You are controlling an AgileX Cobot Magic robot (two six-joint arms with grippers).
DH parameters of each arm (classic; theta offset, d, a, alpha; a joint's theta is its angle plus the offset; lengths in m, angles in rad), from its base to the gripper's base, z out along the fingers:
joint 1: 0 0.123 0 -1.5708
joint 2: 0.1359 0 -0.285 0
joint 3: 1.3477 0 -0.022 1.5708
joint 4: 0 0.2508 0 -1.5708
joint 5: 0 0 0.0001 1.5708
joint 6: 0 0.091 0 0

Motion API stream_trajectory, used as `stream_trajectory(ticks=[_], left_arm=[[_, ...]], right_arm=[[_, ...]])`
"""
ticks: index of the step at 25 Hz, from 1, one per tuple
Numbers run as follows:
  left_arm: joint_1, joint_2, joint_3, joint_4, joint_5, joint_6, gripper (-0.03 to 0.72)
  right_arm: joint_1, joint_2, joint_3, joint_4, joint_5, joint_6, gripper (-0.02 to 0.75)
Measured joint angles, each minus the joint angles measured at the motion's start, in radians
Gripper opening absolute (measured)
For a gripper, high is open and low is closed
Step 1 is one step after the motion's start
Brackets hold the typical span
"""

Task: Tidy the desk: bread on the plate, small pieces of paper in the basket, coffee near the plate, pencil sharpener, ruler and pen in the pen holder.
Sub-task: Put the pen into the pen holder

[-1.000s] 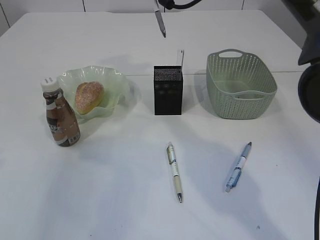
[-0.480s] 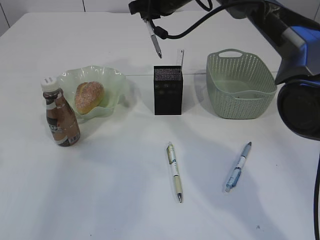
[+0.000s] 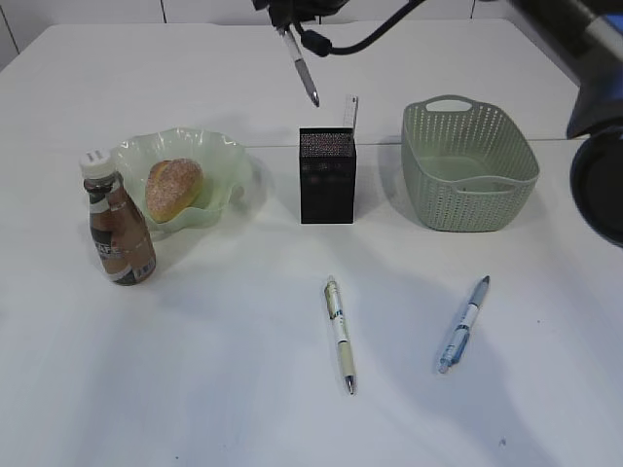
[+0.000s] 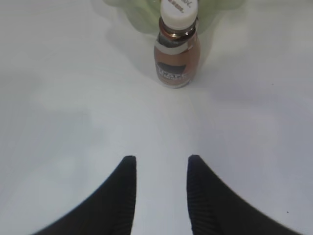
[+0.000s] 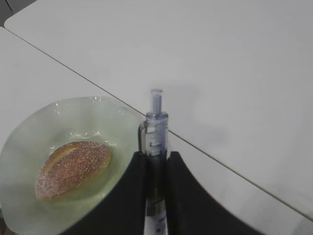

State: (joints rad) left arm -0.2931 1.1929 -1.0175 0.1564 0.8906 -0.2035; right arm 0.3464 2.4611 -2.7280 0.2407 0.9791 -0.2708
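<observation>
Right wrist view shows the right gripper clamped on a pen, its clicker end sticking out past the fingertips. Below and to the left of that grip sits the bread in the plate. In the exterior view the held pen hangs tip-down, with the pen holder beneath it and slightly right — the ruler stands in it.

The left gripper hovers empty, fingers parted, over the desk — the coffee stands upright ahead of it.
</observation>
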Motion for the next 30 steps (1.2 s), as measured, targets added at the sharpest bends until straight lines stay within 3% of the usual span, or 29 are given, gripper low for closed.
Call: stream_trajectory(ticks=[8,19,25,29,30], left_arm=[[0.000,0.000,0.000,0.000,0.000,0.000,0.241],[0.000,0.000,0.000,-0.001,-0.015,0.000,0.241],[0.000,0.000,0.000,-0.004,-0.019,0.000,0.241],[0.000,0.000,0.000,-0.006,-0.019,0.000,0.241],[0.000,0.000,0.000,-0.009,-0.019,0.000,0.241]], right_arm=[[-0.044,-0.197,0.212,0.023,0.014,-0.029,0.076],[-0.066,-0.303,0.264,0.087,0.070,-0.055,0.076],[-0.066,-0.408,0.407,0.096,0.074,-0.086,0.076],[-0.066,-0.423,0.440,0.098,0.060,-0.106,0.076],[-0.066,-0.426,0.498,0.104,-0.032,-0.126,0.076]])
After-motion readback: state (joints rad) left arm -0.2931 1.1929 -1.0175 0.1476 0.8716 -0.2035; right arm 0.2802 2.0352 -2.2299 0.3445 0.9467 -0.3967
